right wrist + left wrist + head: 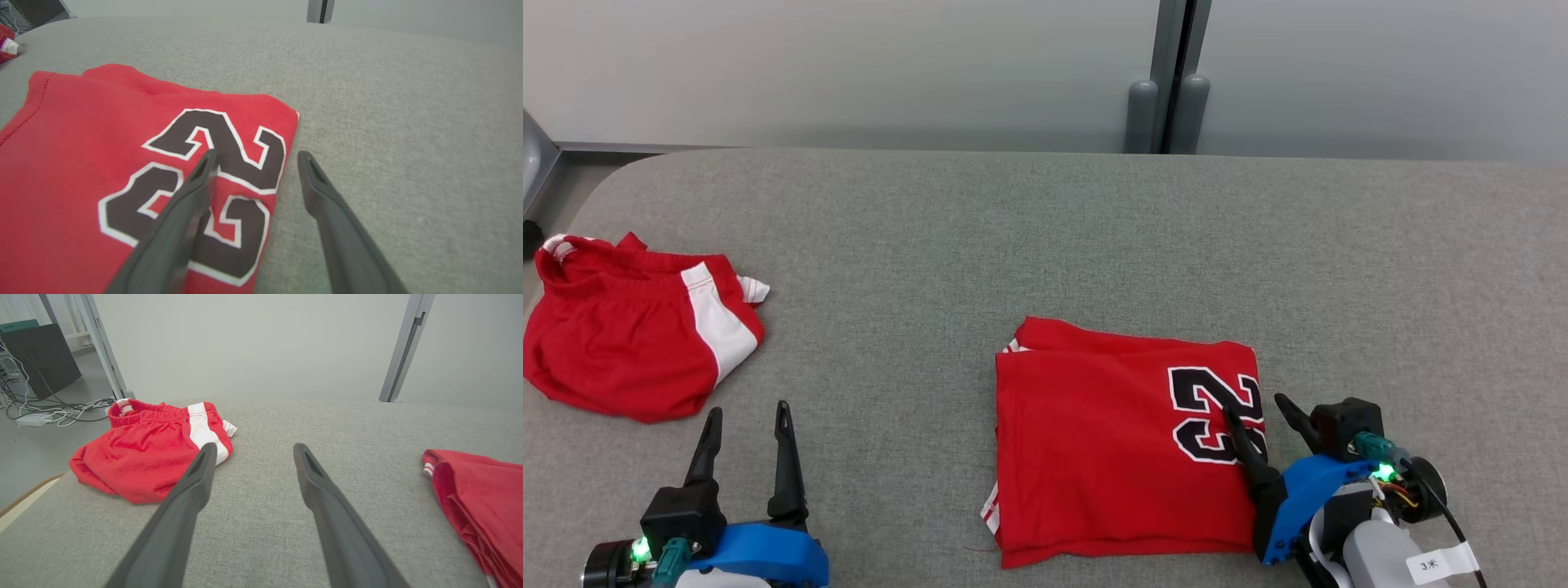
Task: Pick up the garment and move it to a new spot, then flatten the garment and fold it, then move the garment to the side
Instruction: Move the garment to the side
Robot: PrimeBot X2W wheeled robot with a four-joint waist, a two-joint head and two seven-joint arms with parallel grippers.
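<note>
A red garment [1103,449] with a black number 23 lies folded into a rectangle on the grey table [1045,237]. My right gripper [1258,408] is open at the garment's right edge, one finger over the number, the other over bare table. The right wrist view shows the garment [102,163] under the left finger, with the gripper [255,155] straddling its right edge. Low at the left, my left gripper [747,412] stands open over bare table, holding nothing. In the left wrist view that gripper [253,448] points across the table, and the garment's [482,502] edge lies at the right.
Red shorts [637,327] with a white stripe lie bunched at the table's left edge; the left wrist view has the shorts [151,453] just past the left finger. A grey wall with a post [1168,82] stands behind the table. Cables [61,410] lie on the floor beyond the left edge.
</note>
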